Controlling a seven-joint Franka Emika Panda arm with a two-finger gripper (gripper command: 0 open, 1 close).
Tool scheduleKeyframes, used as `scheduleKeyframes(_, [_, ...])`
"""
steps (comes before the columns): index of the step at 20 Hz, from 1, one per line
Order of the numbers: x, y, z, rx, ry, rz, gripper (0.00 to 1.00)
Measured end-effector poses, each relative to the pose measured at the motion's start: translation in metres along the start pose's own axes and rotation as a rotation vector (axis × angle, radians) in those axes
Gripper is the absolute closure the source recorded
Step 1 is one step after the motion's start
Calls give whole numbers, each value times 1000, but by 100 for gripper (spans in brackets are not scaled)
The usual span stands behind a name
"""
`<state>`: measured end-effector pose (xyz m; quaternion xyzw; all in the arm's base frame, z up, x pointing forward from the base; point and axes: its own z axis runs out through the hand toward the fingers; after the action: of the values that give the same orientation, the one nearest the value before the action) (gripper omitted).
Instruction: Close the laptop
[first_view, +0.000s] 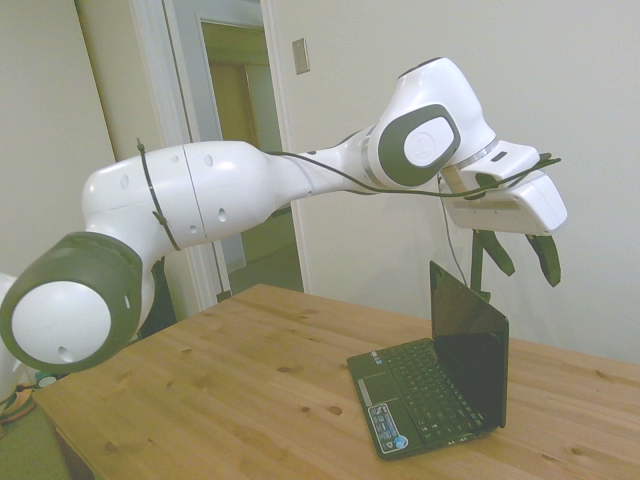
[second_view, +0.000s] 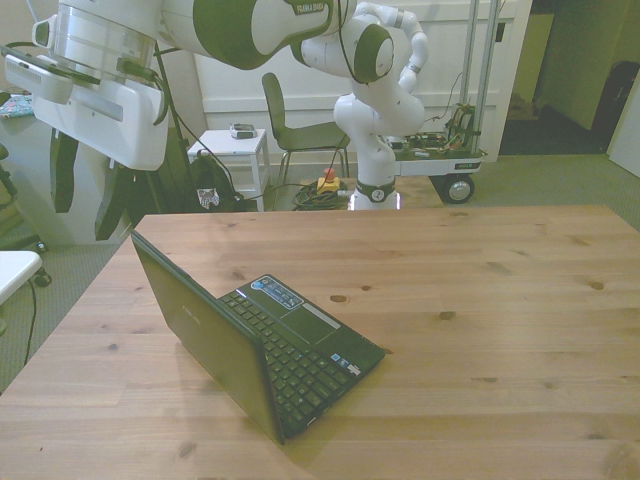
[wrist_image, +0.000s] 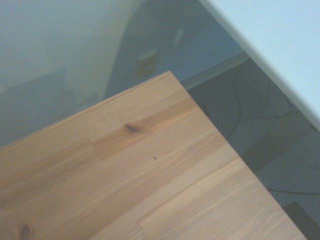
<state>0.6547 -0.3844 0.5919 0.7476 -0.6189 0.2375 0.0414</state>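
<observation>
The laptop (first_view: 435, 385) stands open on the wooden table (first_view: 250, 370), its dark screen (first_view: 470, 340) close to upright and colourful stickers on the palm rest. In the front view the laptop (second_view: 290, 350) sits toward the front view's left, showing the plain black back of its lid (second_view: 200, 325). My gripper (first_view: 520, 258) hangs open in the air, above and just behind the lid's top edge, touching nothing. In the front view the gripper (second_view: 85, 190) is at the upper left, off the table's corner. The wrist view shows a table corner (wrist_image: 150, 165) and floor, with the laptop out of view.
Beyond the table stand a chair (second_view: 300, 130), a small white side table (second_view: 232, 148) and a wheeled cart (second_view: 440, 150). Cables lie on the carpet (wrist_image: 260, 115) past the table corner. A doorway (first_view: 240, 130) opens behind the arm.
</observation>
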Motion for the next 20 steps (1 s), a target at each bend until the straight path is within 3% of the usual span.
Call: scheduleKeyframes(20, [-51, -41, 22, 5, -84, -10, 100])
